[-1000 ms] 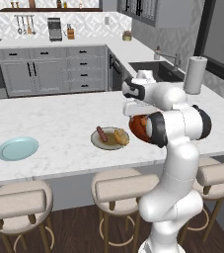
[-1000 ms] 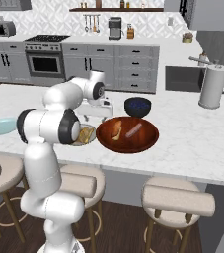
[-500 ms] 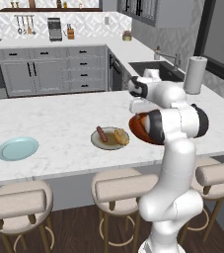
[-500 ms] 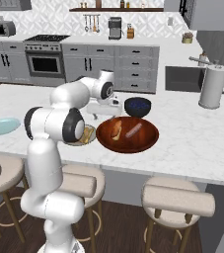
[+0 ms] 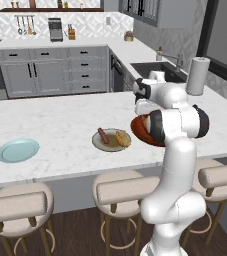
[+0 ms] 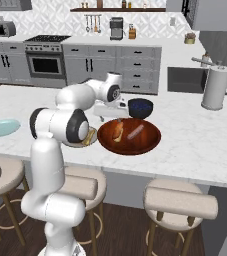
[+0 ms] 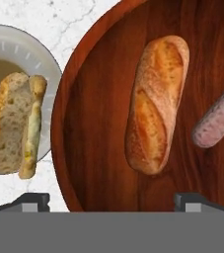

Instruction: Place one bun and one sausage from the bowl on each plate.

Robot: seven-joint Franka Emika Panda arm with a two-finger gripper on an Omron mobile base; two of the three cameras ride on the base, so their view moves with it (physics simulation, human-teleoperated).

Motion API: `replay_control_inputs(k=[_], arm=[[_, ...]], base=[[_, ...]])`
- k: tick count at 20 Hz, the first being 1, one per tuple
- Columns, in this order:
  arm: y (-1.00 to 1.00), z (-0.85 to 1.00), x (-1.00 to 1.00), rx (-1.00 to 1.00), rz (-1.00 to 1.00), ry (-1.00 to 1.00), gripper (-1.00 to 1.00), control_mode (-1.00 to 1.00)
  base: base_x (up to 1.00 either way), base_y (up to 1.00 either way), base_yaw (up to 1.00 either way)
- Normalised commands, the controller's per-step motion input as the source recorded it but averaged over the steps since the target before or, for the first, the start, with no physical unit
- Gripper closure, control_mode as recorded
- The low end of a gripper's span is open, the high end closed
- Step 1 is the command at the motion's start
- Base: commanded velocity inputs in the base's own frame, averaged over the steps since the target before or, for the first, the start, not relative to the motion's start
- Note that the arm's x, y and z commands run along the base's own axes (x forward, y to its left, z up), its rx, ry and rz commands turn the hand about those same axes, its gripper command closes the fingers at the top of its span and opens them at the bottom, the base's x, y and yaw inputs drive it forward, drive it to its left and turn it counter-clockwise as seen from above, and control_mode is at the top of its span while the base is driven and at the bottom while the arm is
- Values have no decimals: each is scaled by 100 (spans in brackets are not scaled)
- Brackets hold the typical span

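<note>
- The arm now reaches further to the right than a second ago, and its gripper [image 6: 116, 111] hangs over the near-left part of the reddish-brown bowl [image 6: 150, 145] instead of over the beige plate [image 5: 101, 145].
- In the hand view, the gripper [image 7: 112, 200] sits above the bowl's bun [image 7: 155, 104], jaws wide.

White marble island counter [image 5: 60, 120] carries, from the left base view: pale blue plate [image 5: 18, 150] near the left front, well apart from the beige-rimmed plate [image 5: 106, 142] at centre, with the reddish-brown bowl [image 5: 141, 131] just beside that plate. Right base view adds a dark blue bowl [image 6: 140, 107] directly behind the reddish-brown bowl, and a paper towel roll [image 6: 215, 87] upright toward the far right. Hand view: rims of beige-rimmed plate and reddish-brown bowl nearly touching; contact cannot be confirmed.
</note>
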Motion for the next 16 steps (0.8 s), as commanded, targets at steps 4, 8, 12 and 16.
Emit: replay_control_inputs(k=[4, 8, 12, 16], arm=[[-31, -19, 18, 0, 0, -4, -100, -100], [-12, -32, 22, 0, -3, -3, -100, -100], [-11, -23, 13, 0, -20, -1, -100, -100], [1, -25, 0, 0, -15, -1, -100, -100]], base=[[0, 0, 0], [0, 0, 0], [0, 0, 0], [0, 0, 0]])
